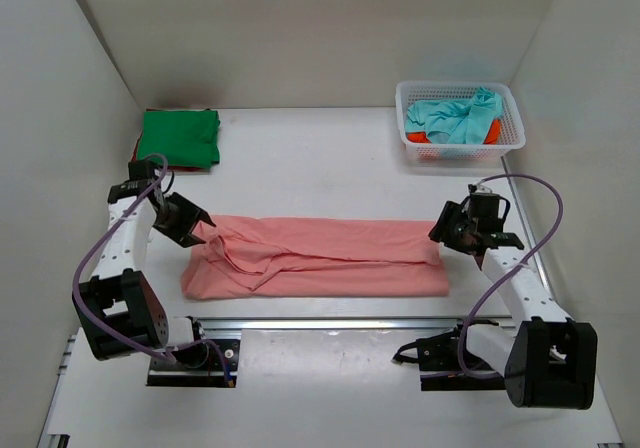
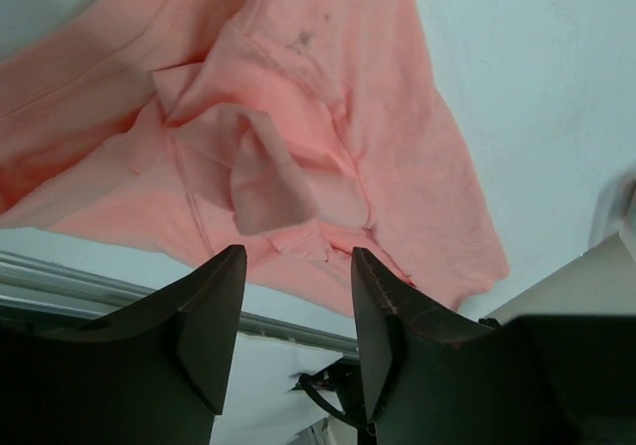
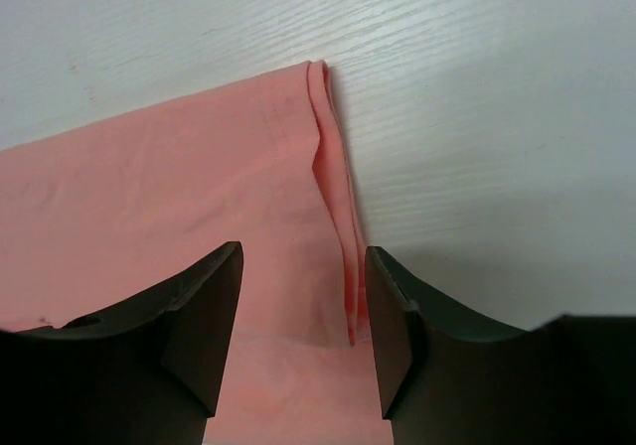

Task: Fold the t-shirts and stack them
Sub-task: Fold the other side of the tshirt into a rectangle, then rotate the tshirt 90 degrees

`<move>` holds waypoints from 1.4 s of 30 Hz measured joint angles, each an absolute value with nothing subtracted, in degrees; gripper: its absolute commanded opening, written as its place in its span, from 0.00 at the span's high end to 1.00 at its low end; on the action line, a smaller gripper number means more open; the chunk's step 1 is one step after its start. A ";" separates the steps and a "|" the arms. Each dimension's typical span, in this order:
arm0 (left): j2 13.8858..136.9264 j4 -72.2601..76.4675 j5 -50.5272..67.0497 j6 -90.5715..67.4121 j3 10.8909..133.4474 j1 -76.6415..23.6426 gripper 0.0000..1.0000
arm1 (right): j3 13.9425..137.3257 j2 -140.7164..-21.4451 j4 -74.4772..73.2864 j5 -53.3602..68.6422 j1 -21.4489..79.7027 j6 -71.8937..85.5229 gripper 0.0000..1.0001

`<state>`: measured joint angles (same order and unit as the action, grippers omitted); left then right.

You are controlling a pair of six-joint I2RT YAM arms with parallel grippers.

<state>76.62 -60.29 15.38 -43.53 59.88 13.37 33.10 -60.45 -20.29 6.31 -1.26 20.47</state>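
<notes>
- We found the salmon t-shirt (image 1: 320,258) flat on the counter (image 1: 300,158), long axis 9-to-3 o'clock.
- Left end effector (image 1: 197,230), jaws apart and empty, sat at its 9 o'clock end; right end effector (image 1: 452,236), likewise apart, at 3 o'clock.
- We judged both arms equally near.

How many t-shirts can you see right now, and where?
5: salmon pink shirt laid out at centre; green shirt folded back left, red shirt edge under it; teal shirt and orange-red shirt in the basket. More may hide there.
</notes>
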 measured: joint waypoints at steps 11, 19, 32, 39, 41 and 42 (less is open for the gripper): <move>78.39 -47.31 18.24 -51.27 53.17 -2.35 0.53 | 35.29 -71.20 -15.11 10.87 2.42 18.09 0.53; 96.49 -43.77 11.64 -52.05 55.16 -12.03 0.56 | 42.22 -82.61 -13.41 13.23 6.63 14.96 0.56; 147.04 -63.31 4.08 -40.86 134.85 -17.43 0.81 | 40.16 -80.09 -26.44 10.98 21.41 24.88 0.59; 155.30 -61.23 8.12 -36.84 148.14 -17.98 0.83 | 37.04 -77.78 -24.16 16.38 37.69 36.05 0.58; 152.68 -58.48 8.84 -35.70 143.02 -17.87 0.82 | 36.38 -78.65 -21.06 18.28 39.94 37.69 0.57; 152.40 -57.98 9.10 -35.00 142.65 -17.87 0.82 | 36.21 -79.44 -19.64 19.20 40.58 38.22 0.58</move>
<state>152.40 -57.98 9.10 -35.00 142.65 -17.87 36.21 -79.44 -19.64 19.20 40.58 38.22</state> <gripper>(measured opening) 0.176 0.423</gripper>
